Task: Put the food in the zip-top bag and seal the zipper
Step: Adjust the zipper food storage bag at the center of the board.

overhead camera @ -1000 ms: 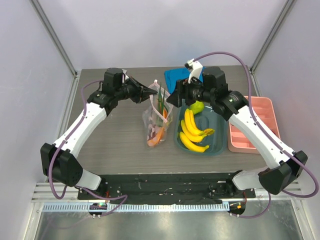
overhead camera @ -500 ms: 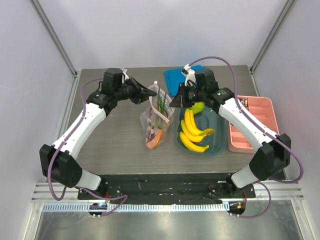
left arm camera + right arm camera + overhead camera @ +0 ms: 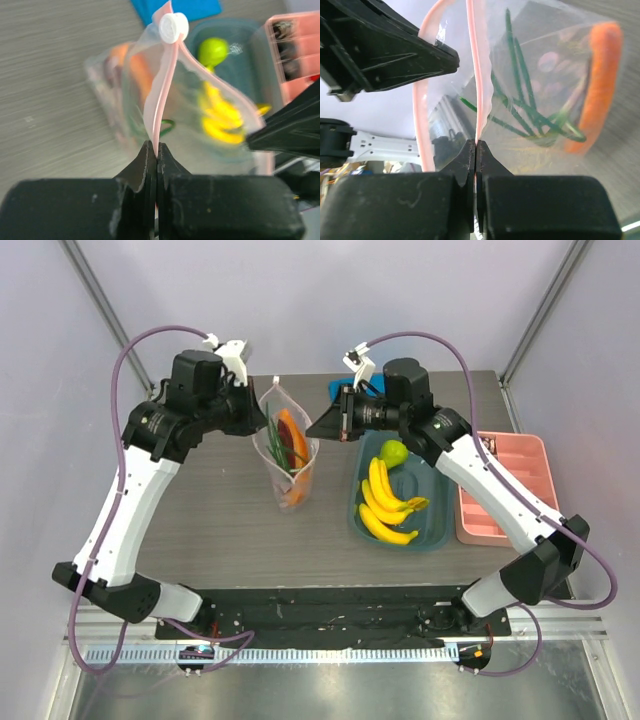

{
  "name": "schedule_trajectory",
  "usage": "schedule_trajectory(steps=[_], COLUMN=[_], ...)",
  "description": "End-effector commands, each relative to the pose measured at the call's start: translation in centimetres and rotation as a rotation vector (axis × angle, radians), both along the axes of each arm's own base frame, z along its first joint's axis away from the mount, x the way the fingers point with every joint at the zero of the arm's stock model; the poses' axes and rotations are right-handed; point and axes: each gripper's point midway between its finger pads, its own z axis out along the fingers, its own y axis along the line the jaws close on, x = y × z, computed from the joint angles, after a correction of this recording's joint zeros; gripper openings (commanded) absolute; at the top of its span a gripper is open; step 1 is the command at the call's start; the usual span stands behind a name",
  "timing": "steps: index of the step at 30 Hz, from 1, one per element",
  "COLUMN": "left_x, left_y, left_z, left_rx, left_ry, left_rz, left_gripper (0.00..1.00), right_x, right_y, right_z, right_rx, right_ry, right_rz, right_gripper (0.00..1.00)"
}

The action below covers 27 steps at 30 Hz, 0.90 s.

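Seen from above, the left pincer (image 3: 258, 420) is clenched on the left end of the mouth of the zip-top bag (image 3: 290, 468). The bag hangs upright between both pincers, over the middle of the bench (image 3: 220, 510). Whether its bottom touches the surface cannot be told. Inside it are the long orange carrot (image 3: 291, 432) and the green onion stalk (image 3: 274, 445).

The right pincer (image 3: 320, 427) is clenched on the right end of the mouth. Further right, outside the bag, a teal tub (image 3: 356, 525) holds the yellow banana bunch (image 3: 383, 505) and the green pear-like fruit (image 3: 394, 452). A pink tray (image 3: 505, 495) sits at the far right.

Both wrist views show the zipper (image 3: 161, 100) pinched between closed jaws, with the white slider tab (image 3: 173, 27) farther along it only in the left one. Both wrist views show the mouth gaping between two pink strips.
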Motion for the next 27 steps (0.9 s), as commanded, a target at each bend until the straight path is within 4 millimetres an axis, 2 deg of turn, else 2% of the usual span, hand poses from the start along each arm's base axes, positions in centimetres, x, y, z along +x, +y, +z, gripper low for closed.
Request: schedule_trajectory(steps=[1, 3, 5, 7, 9, 10, 12, 16, 17, 18, 20, 21, 22, 24, 25, 26, 27], left_x=[-2.0, -2.3, -2.1, -2.0, -1.9, -2.3, -2.6, -2.5, -2.3, -2.2, -1.7, -1.6, -1.5, -1.3, -1.3, -1.4, -1.5], left_y=[4.4, 4.8, 5.5, 6.2, 6.1, 5.7, 4.8, 3.2, 2.6, 2.4, 2.1, 1.9, 1.9, 1.6, 1.4, 1.3, 1.2], left_z=[-0.8, 0.1, -0.4, -2.6, -4.9, -5.6, -6.7, -6.1, -5.8, -5.9, -6.3, -6.2, -6.2, -5.9, -5.8, -5.6, -5.5], left_rx=[0.284, 0.310, 0.359, 0.421, 0.440, 0.404, 0.334, 0.193, 0.161, 0.153, 0.148, 0.142, 0.139, 0.122, 0.114, 0.105, 0.098], left_ry=[-0.051, -0.087, -0.090, -0.015, 0.082, 0.131, 0.184, 0.193, 0.192, 0.197, 0.220, 0.222, 0.220, 0.214, 0.214, 0.210, 0.210], left_rz=[-0.056, -0.072, -0.063, -0.059, -0.057, -0.058, -0.085, -0.111, -0.115, -0.116, -0.115, -0.118, -0.117, -0.123, -0.127, -0.132, -0.134], left_gripper=[0.01, 0.04, 0.07, 0.03, 0.00, 0.00, 0.01, 0.00, 0.00, 0.00, 0.00, 0.00, 0.00, 0.00, 0.00, 0.00, 0.00], right_x=[-0.1, 0.5, 0.9, 1.2, 1.2, 1.1, 0.9, 0.6, 0.6, 0.6, 1.0, 1.3, 2.5, 3.1, 3.3, 3.3, 2.9], right_y=[0.8, 0.7, 0.6, 0.4, 0.5, 0.3, 0.4, 0.1, -0.2, -0.4, -1.7, -2.5, -4.1, -7.2, -8.6, -11.0, -11.9], right_z=[2.3, 1.7, 0.6, -1.2, -1.5, -2.1, -1.8, -2.9, -3.2, -3.4, -3.4, -3.3, -3.0, -4.3, -5.0, -6.7, -7.5], right_rx=[0.077, 0.063, 0.043, 0.017, 0.030, 0.032, 0.055, 0.017, -0.003, -0.017, -0.065, -0.085, -0.119, -0.214, -0.281, -0.358, -0.412], right_ry=[0.011, 0.005, -0.003, 0.025, 0.040, 0.055, 0.038, 0.004, -0.003, -0.014, -0.057, -0.074, -0.131, -0.121, -0.179, -0.156, -0.170], right_rz=[0.022, 0.003, -0.016, -0.037, -0.041, -0.050, -0.049, -0.037, -0.035, -0.033, -0.034, -0.045, -0.069, -0.125, -0.105, -0.110, -0.086], right_gripper=[0.01, 0.01, 0.01, 0.01, 0.01, 0.01, 0.01, 0.01, 0.04, 0.21, 0.42, 0.58, 0.63, 0.73, 0.74, 0.76, 0.79])
